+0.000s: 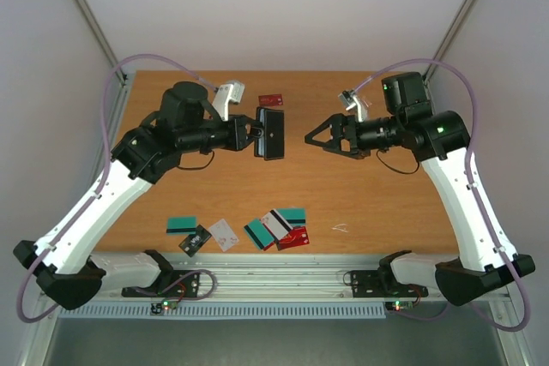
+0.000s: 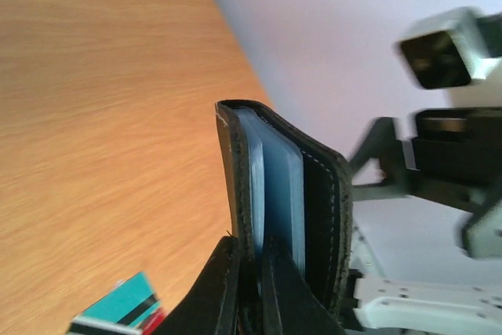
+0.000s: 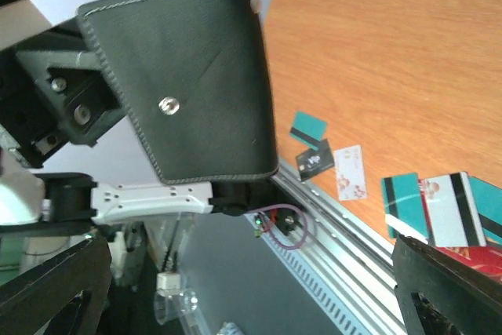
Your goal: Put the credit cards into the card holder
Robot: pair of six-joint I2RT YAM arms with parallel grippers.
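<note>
My left gripper [image 1: 257,133] holds the black card holder [image 1: 271,133] up in the air above the middle of the table, upright and slightly parted. In the left wrist view its black fingers [image 2: 212,296] are shut on one leather flap of the card holder [image 2: 321,202], with pale blue sleeves showing inside. My right gripper [image 1: 313,136] faces it from the right, open and empty, a short gap away. The right wrist view shows the holder's outer face and snap [image 3: 188,76] between the wide-spread fingers [image 3: 55,288]. Several credit cards [image 1: 276,227] lie near the front edge.
One red card [image 1: 271,99] lies at the back of the table behind the holder. A teal card [image 1: 181,225], a black card [image 1: 196,240] and a white card [image 1: 225,234] lie front left. A metal rail [image 1: 283,280] runs along the near edge.
</note>
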